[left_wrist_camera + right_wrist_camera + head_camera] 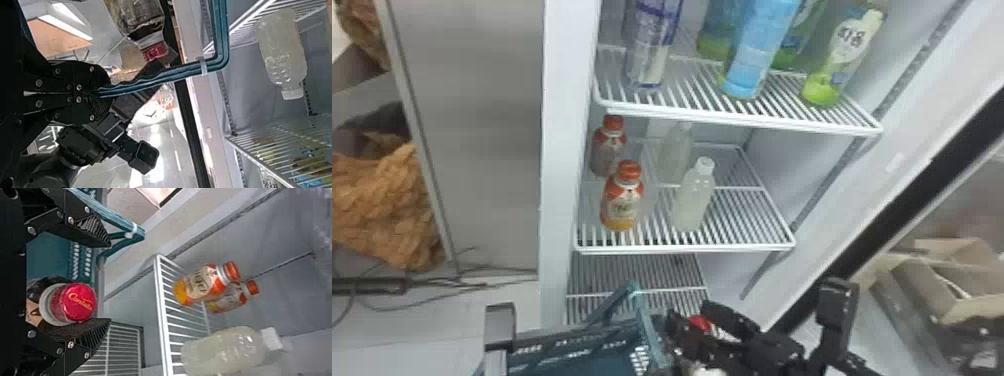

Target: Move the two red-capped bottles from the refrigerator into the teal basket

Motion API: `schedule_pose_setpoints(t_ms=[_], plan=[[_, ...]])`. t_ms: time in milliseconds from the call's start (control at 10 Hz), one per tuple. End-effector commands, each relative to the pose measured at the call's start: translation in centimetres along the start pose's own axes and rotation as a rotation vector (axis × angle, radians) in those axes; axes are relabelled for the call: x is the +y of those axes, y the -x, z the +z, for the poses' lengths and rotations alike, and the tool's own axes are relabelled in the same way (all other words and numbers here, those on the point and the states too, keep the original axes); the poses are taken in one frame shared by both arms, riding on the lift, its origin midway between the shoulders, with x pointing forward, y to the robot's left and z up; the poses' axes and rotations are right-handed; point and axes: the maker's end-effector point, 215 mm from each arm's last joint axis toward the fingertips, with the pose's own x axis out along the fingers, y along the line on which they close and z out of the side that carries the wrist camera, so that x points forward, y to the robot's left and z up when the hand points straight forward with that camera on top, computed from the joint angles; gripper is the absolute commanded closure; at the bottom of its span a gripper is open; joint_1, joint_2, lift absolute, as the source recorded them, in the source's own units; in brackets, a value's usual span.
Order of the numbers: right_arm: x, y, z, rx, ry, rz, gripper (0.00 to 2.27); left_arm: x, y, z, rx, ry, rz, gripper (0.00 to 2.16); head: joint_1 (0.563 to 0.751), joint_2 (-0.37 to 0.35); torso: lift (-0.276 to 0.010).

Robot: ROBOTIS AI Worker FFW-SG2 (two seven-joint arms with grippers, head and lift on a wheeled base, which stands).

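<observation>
At the bottom of the head view, my right gripper is beside the teal basket [647,345]. My left gripper [109,92] is shut on the basket's handle [156,80]. My right gripper [694,319] stands open around a red-capped bottle [700,322], right beside the basket handle. From the right wrist, my right gripper [109,283] has a gap between one finger and the red cap [78,301]; the other finger lies close to the bottle. On the middle shelf, two bottles with orange-red caps stand one behind the other, a front one [623,197] and a rear one [609,150].
Two pale bottles stand right of the orange ones, the nearer [694,197] close to the shelf's front edge [682,247]. The upper shelf [732,120] holds several taller bottles. A refrigerator side wall [567,150] rises at left; the dark door edge [897,210] slants at right.
</observation>
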Motion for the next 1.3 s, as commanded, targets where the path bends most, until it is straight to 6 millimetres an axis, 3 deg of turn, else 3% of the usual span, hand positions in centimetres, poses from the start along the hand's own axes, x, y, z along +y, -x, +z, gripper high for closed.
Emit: schedule_pose_setpoints(t_ms=[0,1200], plan=[[-0.2,0.1,1.0,-0.039,0.009,-0.003,0.39,0.0,0.0,-0.1,0.000,0.002,0.000,1.13,0.695,-0.350,-0.228],[-0.7,0.5,3.9,-0.168,0.023,-0.013,0.39,-0.1,0.0,0.1,-0.006,0.001,-0.003,1.13,0.695,-0.350,-0.228]])
